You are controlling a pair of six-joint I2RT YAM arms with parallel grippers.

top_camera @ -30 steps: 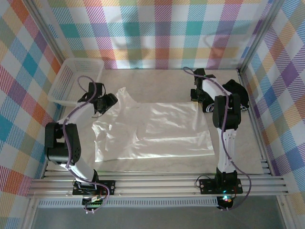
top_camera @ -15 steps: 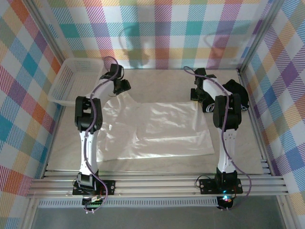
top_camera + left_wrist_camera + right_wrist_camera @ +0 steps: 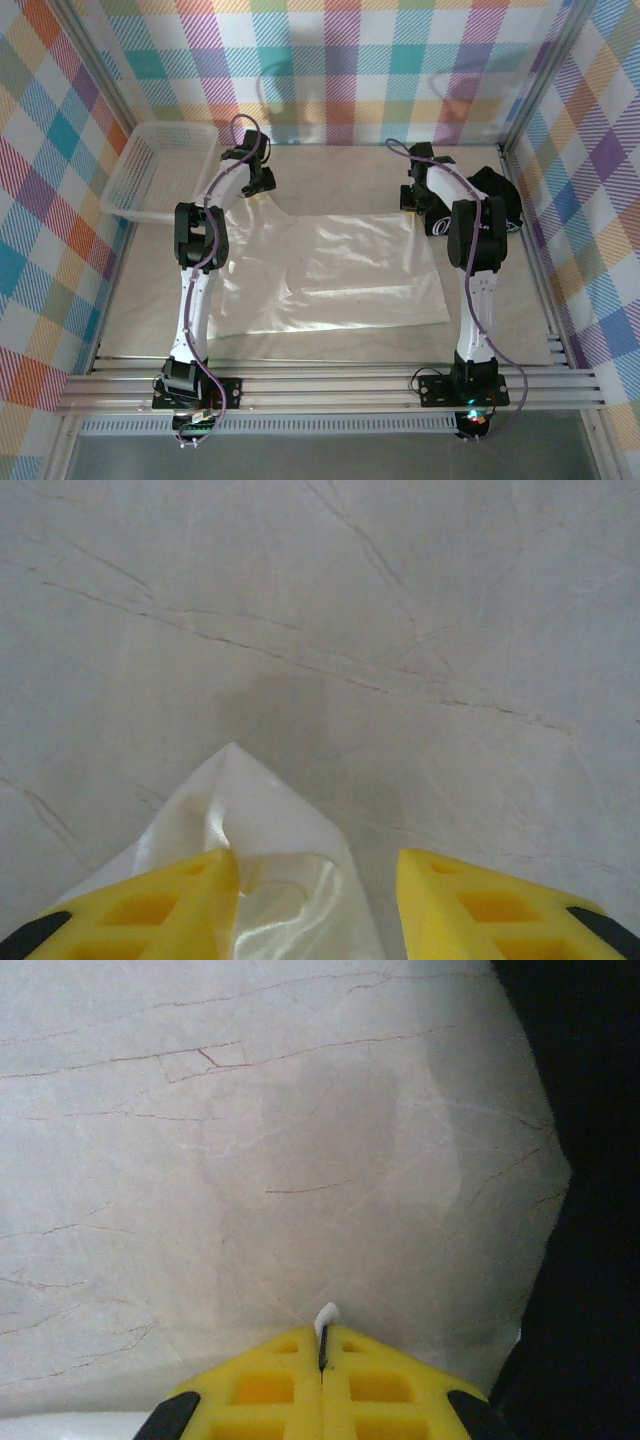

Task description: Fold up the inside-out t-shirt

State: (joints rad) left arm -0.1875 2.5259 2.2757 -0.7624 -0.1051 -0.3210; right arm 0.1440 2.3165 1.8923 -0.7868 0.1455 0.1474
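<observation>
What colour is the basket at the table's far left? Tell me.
White basket, clearest in the top external view.

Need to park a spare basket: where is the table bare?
Bare table runs along the back wall, beyond the white t-shirt, between the basket and the black t-shirt. Another strip lies between the white t-shirt and the right wall. Crowded: the far right corner, around the black t-shirt.

My left arm [image 3: 195, 290] and right arm [image 3: 478, 300] are white links with black joints; purple cables [image 3: 245, 118] trail each; fingers [image 3: 150, 905] are yellow.
</observation>
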